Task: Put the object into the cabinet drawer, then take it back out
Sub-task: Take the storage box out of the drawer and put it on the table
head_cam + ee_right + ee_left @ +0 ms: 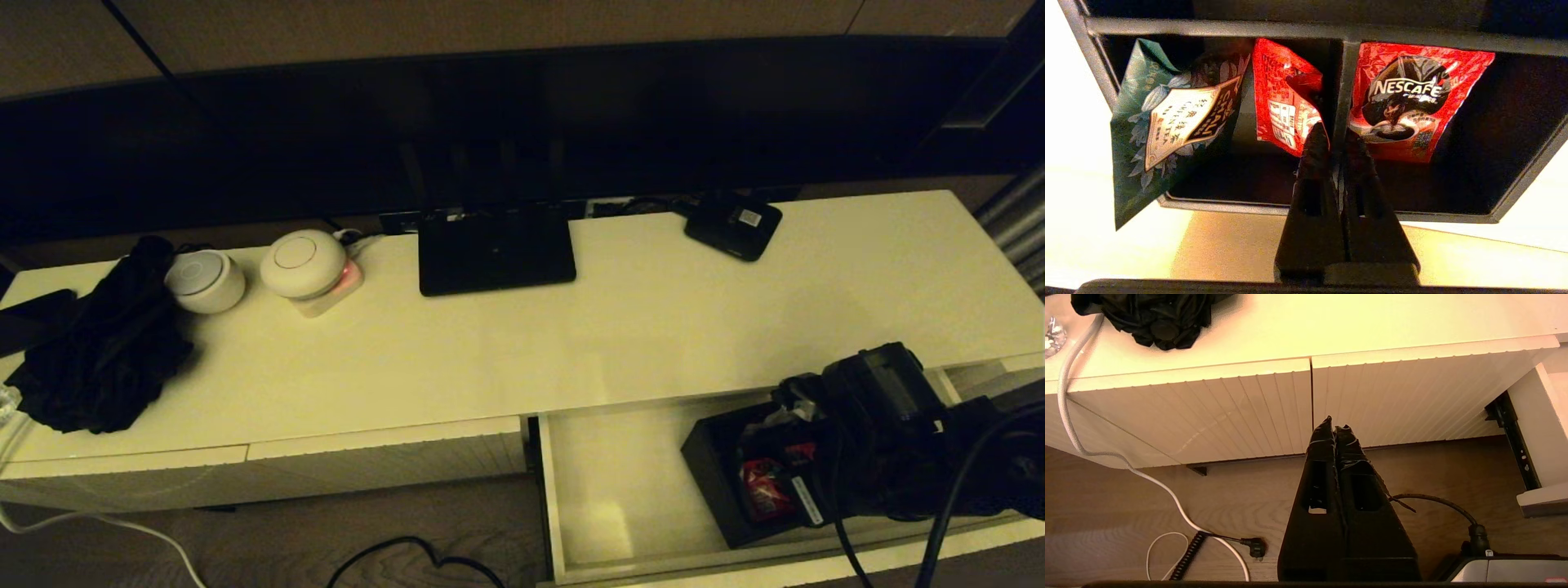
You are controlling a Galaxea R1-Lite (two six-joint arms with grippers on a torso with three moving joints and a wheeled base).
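The right gripper has its fingers pinched together on the thin centre divider of the black box — one finger in each compartment, as the right wrist view shows. The box sits inside the open cabinet drawer, toward its right end and close to its front wall, with bare pale floor left of it. Whether its base rests on the drawer floor or hangs just above it cannot be told. In the box, a red coffee packet stands in one compartment, and a second red packet with a green tea packet in the other; the tea packet pokes out over the box's rim. The drawer is pulled out under the front edge of the cabinet top, at its right end. Along the top's back edge lie a flat black router near the middle and a small black device with a white label to the right. Two white round devices stand toward the left back, beside a heap of black cloth at the left end. The left gripper — fingers pressed together, holding nothing — hangs low before the closed ribbed drawer fronts, above the wooden floor.
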